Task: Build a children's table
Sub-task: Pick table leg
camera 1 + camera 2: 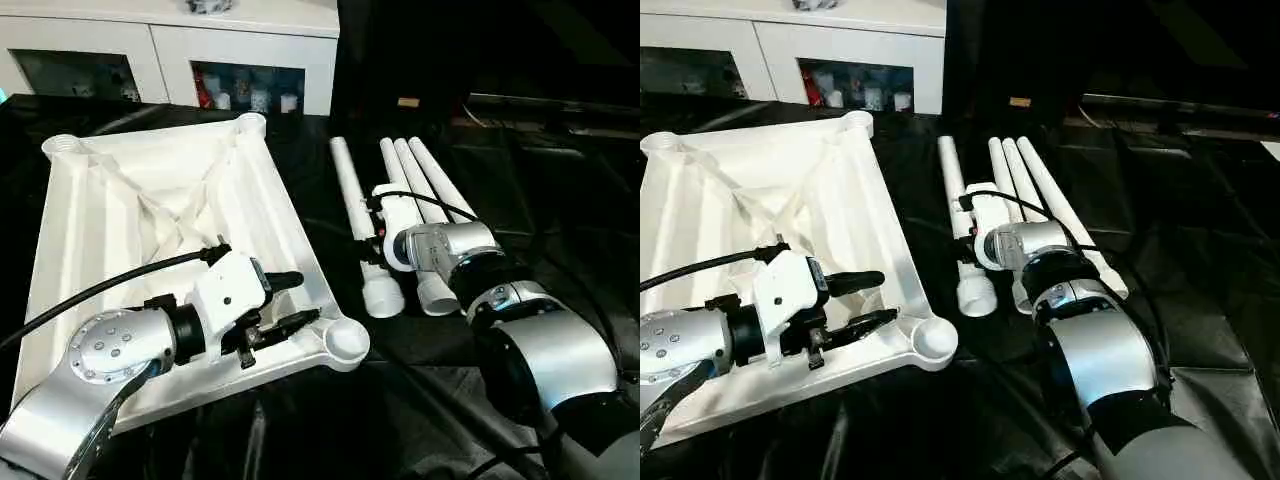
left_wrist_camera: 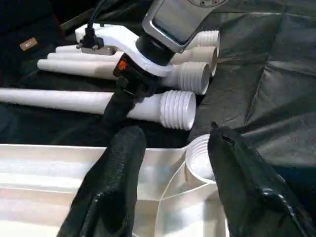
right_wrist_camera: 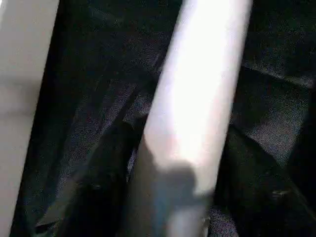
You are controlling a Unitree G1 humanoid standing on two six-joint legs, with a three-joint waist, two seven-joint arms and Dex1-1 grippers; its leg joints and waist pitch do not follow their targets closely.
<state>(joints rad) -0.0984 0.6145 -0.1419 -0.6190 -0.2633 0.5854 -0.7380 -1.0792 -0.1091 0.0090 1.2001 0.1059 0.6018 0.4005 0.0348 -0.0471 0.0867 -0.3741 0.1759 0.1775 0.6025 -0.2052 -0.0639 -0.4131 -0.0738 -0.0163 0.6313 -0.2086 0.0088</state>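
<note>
A small all-white plastic tabletop [image 1: 150, 220] is seen lying upside down on black cloth [image 1: 420, 400], its ribbed underside and round corner sockets facing up. 4 tapered white legs [image 1: 352, 195] are laid side by side on the cloth just beside it, threaded ends toward the robot. The left gripper [image 1: 295, 300] is held over the tabletop's near edge, beside a corner socket [image 1: 345, 340], its black fingers apart and holding nothing. The right gripper [image 2: 121, 106] is set around the leg nearest the tabletop, fingers on either side; a firm grip cannot be confirmed. No legible writing is seen.
</note>
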